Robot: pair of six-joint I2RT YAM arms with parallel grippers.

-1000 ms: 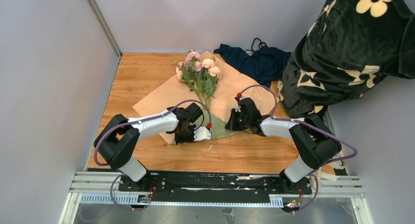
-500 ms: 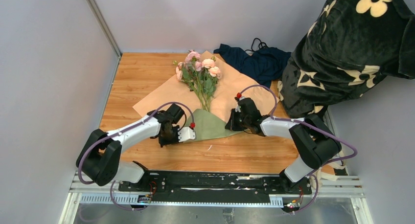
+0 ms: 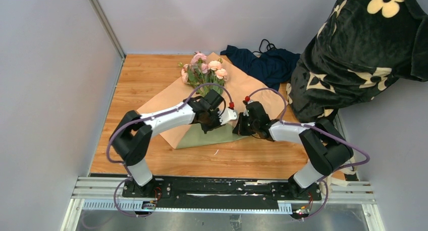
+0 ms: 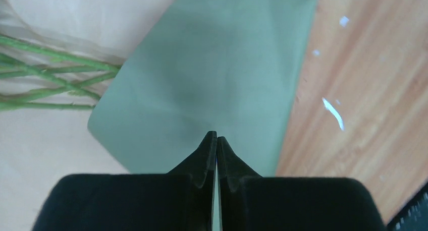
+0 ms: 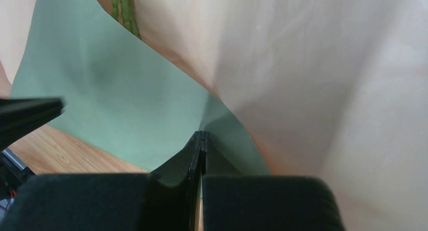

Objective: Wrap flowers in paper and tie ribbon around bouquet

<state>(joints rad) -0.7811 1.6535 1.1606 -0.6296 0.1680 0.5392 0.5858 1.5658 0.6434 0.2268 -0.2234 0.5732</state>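
**Both claws closed at the folded near corner of the paper**

The paper (image 3: 252, 87) lies cornerwise on the wooden bench (image 3: 146, 72), tan face up; its near corner is turned over as a sage-green flap (image 3: 202, 137). The flowers (image 3: 204, 69) lie along the sheet's middle, pink heads at the far corner; the stems (image 4: 50, 74) run toward the arms and pass beneath the flap's edge. The left claw (image 4: 217, 136) has its fingers pressed together with nothing seen between them, tips poised over the green face. The right claw (image 5: 202, 135) is likewise closed, and a crease of the paper runs up into its tips at the flap's right edge, so it appears to pinch the sheet. From above, the left arm (image 3: 169, 119) crosses the sheet's left half and hides the lower stems; the two wrists nearly meet over the flap. A dark navy cloth (image 3: 262, 62) lies bunched at the paper's far right edge; black fabric with cream flower prints (image 3: 363, 44) rises beside the bench on the right. Small white scraps (image 4: 333, 112) dot the bare wood near the flap.
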